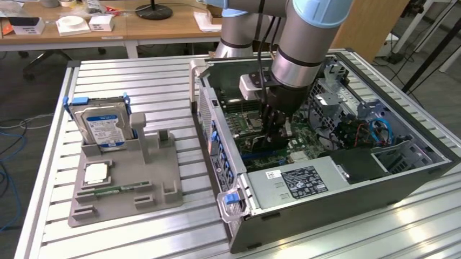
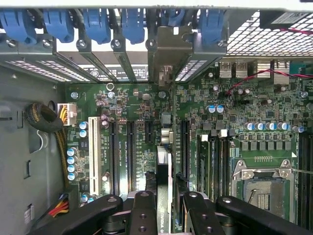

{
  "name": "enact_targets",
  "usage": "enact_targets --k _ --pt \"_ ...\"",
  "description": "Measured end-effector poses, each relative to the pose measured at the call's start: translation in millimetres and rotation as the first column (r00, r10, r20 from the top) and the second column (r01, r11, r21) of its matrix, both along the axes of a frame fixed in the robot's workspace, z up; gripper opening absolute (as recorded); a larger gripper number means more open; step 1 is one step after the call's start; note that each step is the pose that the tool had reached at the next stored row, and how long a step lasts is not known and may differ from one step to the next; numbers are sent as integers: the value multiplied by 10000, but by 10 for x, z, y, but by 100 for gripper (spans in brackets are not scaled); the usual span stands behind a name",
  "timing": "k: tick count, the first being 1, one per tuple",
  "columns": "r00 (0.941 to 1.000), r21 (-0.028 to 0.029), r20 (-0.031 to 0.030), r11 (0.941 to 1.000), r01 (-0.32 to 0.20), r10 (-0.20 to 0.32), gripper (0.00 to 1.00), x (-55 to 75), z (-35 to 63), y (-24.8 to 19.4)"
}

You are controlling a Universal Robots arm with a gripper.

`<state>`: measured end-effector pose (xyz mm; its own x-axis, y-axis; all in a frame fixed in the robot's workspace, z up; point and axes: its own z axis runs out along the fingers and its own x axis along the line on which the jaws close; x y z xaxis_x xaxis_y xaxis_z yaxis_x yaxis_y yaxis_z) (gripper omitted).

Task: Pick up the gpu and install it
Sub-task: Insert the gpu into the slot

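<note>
Now hand (image 2: 165, 200) grips gpu (image 2: 164, 147) edge-on above motherboard (image 2: 234, 142).

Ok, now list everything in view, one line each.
gpu: one, dark with silvery bracket, edge-on above the motherboard slots
computer case: one, black and grey, open, exterior view's right
motherboard: one, green, inside the case
power supply: one, grey with black label, inside the case
fixture: one, grey, exterior view's left
hard drive: one, silver with blue-and-white label, upright in the fixture
memory stick: one, green, flat on the fixture
processor chip: one, silvery, flat on the fixture
table: one, silvery slats
arm: one, silver and light blue, reaching into the case
tool: one, black, shut on the gpu
</note>
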<state>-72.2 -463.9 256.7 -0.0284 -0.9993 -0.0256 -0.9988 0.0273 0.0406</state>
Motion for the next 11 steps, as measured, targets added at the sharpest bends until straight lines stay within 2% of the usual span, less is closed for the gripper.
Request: enact_targets --k 11 --pt "10000 -2 -1 10000 -10 10 26 1 -5 33"
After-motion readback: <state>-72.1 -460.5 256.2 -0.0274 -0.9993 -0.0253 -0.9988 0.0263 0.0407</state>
